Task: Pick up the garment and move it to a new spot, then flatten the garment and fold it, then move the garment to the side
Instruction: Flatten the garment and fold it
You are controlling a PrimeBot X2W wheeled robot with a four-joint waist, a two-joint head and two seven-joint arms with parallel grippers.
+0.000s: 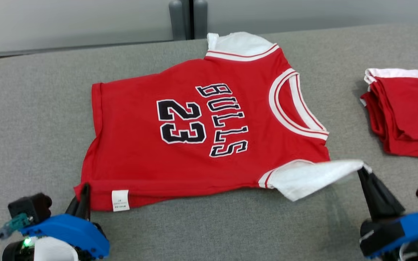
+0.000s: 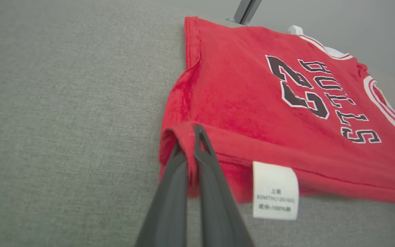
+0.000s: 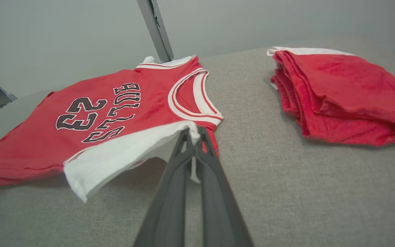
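Note:
The garment (image 1: 201, 134) is a red jersey with white sleeves and "BULLS 23" in black, spread face up across the grey table (image 1: 31, 116). My left gripper (image 1: 84, 192) is shut on the garment's near hem corner (image 2: 183, 137), beside a white care label (image 2: 275, 190). My right gripper (image 1: 362, 171) is shut on the tip of the near white sleeve (image 3: 122, 154), holding it a little above the table. The far sleeve (image 1: 238, 43) lies flat at the table's back edge.
A folded pile of red and white clothes (image 1: 405, 112) lies at the right of the table, also in the right wrist view (image 3: 341, 96). A grey post (image 1: 187, 18) stands behind the back edge. Bare grey cloth stretches left of the garment.

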